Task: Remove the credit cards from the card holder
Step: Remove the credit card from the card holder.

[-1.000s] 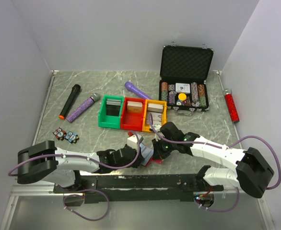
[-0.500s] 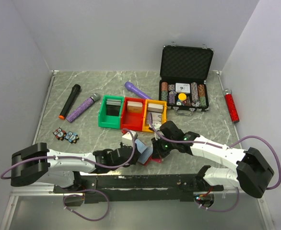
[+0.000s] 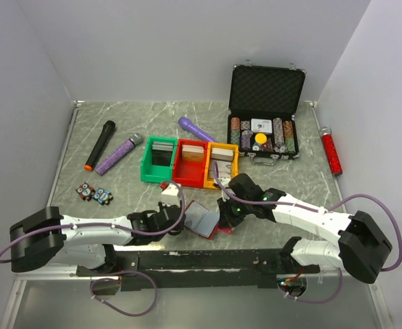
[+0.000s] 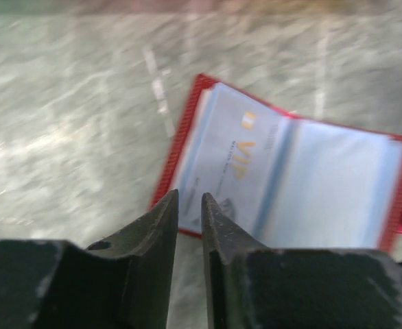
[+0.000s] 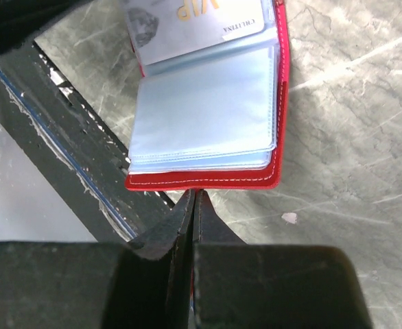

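Observation:
The card holder lies open on the table near the front edge, red cover down and pale blue sleeves up. A credit card marked VIP sits in its left sleeve. In the right wrist view my right gripper is shut on the red edge of the holder; from above it sits at the holder's right side. My left gripper hovers just left of the holder, jaws a narrow gap apart with nothing between them.
Green, red and yellow bins stand behind the holder. A black chip case stands open at back right. Microphones, a red cylinder and small pieces lie around.
The left gripper has let go of the holder's flap and drawn back to the left. The holder now lies spread open flat. The right gripper has stayed put.

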Tool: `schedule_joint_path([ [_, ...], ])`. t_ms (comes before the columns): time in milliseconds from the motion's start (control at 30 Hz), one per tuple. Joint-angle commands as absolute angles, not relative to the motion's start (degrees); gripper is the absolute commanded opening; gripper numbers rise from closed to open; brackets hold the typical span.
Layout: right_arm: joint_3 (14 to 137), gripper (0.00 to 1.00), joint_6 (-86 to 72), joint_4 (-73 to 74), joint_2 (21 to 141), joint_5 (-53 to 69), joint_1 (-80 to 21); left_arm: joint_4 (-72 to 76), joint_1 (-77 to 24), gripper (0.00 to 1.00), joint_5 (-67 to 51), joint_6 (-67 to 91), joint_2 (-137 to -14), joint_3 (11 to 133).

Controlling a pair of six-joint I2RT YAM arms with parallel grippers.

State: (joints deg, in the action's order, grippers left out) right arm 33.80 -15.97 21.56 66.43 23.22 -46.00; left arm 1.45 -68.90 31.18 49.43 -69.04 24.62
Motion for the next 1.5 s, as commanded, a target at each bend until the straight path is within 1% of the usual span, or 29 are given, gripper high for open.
schedule_joint_path([
  [0, 35.6, 0.00, -15.4, 21.9, 64.4, 23.5, -46.7, -4.6, -68.5, 0.32, 34.3, 52.6, -65.8, 24.2],
  [133, 35.6, 0.00, -15.3, 22.0, 64.7, 23.6, -46.7, -5.2, -68.5, 0.47, 35.2, 52.8, -61.2, 23.4],
  [200, 35.7, 0.00, -15.1, 22.0, 64.9, 23.3, -46.7, -3.2, -68.5, 0.51, 34.5, 50.7, -58.6, 23.1],
  [267, 35.5, 0.00, -15.2, 21.8, 65.0, 23.5, -46.7, 2.0, -68.5, 0.53, 32.4, 46.8, -57.6, 22.2],
  [367, 35.3, 0.00, -15.4, 21.2, 65.7, 23.6, -46.7, 7.6, -68.3, 0.54, 30.2, 43.6, -59.8, 22.2],
  [567, 34.5, 0.00, -16.3, 20.7, 65.3, 23.2, -46.7, 15.2, -67.9, 0.50, 25.2, 41.0, -68.6, 23.9],
  [767, 34.5, 0.00, -17.6, 21.3, 65.0, 21.4, -46.7, 14.5, -66.5, 0.46, 24.7, 41.7, -76.4, 25.8],
  [800, 34.8, 0.04, -17.8, 21.7, 65.0, 21.0, -46.7, 13.9, -66.5, 0.45, 25.1, 42.2, -77.8, 26.2],
  [867, 35.6, 0.18, -17.9, 22.7, 65.0, 20.4, -46.7, 13.1, -66.5, 0.43, 25.5, 43.0, -78.8, 26.4],
  [933, 36.3, 0.30, -18.4, 23.6, 64.6, 19.3, -46.6, 12.9, -66.4, 0.41, 25.8, 43.9, -78.8, 25.8],
  [1033, 37.6, 0.41, -19.3, 25.7, 63.4, 17.1, -46.7, 12.2, -66.4, 0.39, 25.9, 45.1, -78.0, 25.0],
  [1100, 38.9, 0.45, -19.8, 27.2, 62.2, 15.8, -46.6, 11.3, -66.4, 0.38, 26.2, 45.9, -77.6, 24.6],
  [1233, 41.3, 0.47, -21.1, 28.7, 59.2, 13.4, -46.7, 9.4, -66.5, 0.34, 26.6, 48.2, -76.4, 23.9],
  [1333, 40.9, 0.47, -22.1, 26.2, 57.4, 14.7, -46.7, 7.3, -66.5, 0.31, 27.1, 51.0, -74.4, 22.6],
  [1400, 39.6, 0.45, -23.0, 22.3, 57.9, 17.0, -46.7, 6.4, -66.5, 0.30, 27.4, 53.4, -72.3, 21.2],
  [1467, 39.2, 0.43, -24.0, 19.3, 61.2, 19.4, -46.7, 4.9, -66.6, 0.29, 27.9, 56.3, -70.2, 19.7],
])
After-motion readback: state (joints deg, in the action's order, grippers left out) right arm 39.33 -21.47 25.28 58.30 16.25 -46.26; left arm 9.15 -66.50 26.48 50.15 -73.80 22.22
